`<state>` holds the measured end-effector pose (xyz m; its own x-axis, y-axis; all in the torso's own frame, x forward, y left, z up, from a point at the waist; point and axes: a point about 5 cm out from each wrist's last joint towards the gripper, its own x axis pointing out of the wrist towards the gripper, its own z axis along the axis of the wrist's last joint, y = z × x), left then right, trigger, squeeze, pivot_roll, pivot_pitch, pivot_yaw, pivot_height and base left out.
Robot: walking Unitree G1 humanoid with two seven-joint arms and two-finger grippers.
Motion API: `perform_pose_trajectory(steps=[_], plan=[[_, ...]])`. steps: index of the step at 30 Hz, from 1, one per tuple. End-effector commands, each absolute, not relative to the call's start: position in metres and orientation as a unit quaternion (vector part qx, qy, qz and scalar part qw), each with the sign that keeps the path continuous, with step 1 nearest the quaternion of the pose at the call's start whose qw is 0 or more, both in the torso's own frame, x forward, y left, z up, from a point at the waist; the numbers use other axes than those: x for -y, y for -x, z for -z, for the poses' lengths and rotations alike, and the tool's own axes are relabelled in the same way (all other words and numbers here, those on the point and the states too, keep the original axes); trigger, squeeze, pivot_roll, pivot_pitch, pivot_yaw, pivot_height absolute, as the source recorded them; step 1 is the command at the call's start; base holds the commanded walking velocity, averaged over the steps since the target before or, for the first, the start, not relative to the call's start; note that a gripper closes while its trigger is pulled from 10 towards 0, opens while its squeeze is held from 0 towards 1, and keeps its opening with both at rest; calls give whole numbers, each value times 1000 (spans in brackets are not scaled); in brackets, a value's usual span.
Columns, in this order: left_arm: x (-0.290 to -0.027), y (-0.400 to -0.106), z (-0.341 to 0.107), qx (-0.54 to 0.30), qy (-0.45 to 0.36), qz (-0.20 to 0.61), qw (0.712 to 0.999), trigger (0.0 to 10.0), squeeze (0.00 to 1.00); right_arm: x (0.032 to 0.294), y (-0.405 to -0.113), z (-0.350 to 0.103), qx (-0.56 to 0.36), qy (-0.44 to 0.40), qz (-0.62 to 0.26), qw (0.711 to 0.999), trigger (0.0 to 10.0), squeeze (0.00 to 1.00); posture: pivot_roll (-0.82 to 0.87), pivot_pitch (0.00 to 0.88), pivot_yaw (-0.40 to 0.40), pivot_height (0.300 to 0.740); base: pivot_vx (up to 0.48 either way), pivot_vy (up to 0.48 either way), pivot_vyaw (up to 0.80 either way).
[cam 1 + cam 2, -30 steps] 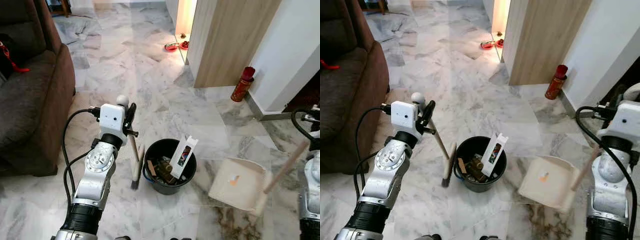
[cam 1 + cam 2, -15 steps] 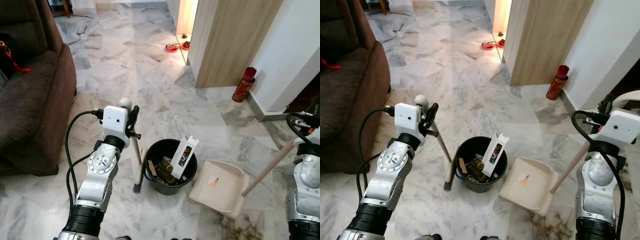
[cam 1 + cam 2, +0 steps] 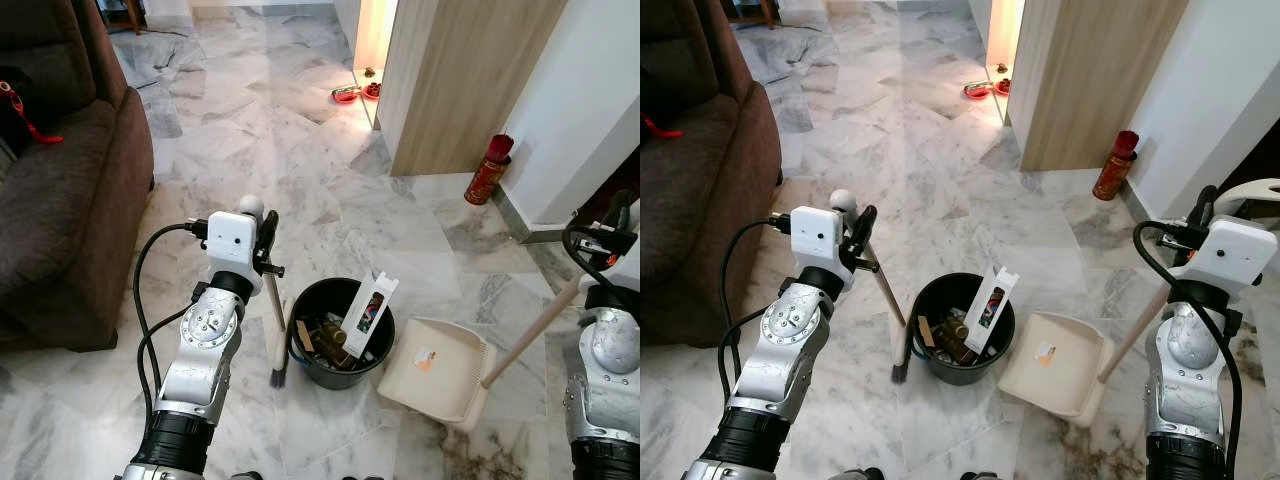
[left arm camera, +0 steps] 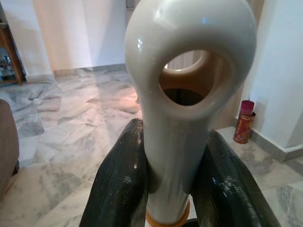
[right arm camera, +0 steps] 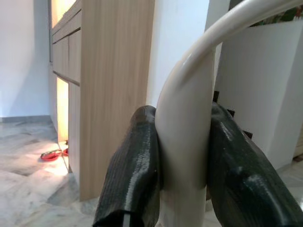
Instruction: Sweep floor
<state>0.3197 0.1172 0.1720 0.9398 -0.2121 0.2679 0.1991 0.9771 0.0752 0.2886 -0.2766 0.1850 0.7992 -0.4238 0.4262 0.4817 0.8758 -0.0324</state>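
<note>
My left gripper (image 3: 263, 236) is shut on the white looped top of a broom handle (image 4: 182, 118), its black fingers (image 4: 120, 184) pressing either side. The broom head (image 3: 277, 362) rests on the marble floor just left of a black bin (image 3: 312, 372) holding trash and an upright white box (image 3: 368, 312). A cream dustpan (image 3: 445, 375) lies on the floor right of the bin, almost touching it, with a small sticker on it. Its wooden stick (image 3: 530, 335) rises to my right gripper (image 3: 1200, 212), which is shut on the stick's pale top (image 5: 184, 142).
A brown sofa (image 3: 60, 200) stands at the left. A wooden cabinet (image 3: 450, 90) and a white wall (image 3: 580, 90) stand ahead on the right, with a red can (image 3: 487, 168) at the wall's foot. Red bowls (image 3: 345, 94) lie by the cabinet.
The dustpan has slid left across the floor to the bin, its stick still leaning. The broom head has shifted slightly toward the bin.
</note>
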Motion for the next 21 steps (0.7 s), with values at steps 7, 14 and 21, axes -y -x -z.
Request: perform_pose_trajectory(steps=[7,14,21], plan=[[-114,-317,-181,157,-22,106,982,10000,0,265,-293,-197,239,56,213,946,10000,0,105,160,-58,740,-74,0,0],[-114,-318,-182,159,-22,104,982,10000,0,269,-294,-200,241,58,214,945,10000,0,102,159,-60,740,-277,0,0],[-114,-318,-182,160,-22,105,981,10000,0,271,-294,-202,244,60,217,943,10000,0,99,157,-62,740,-89,0,0]])
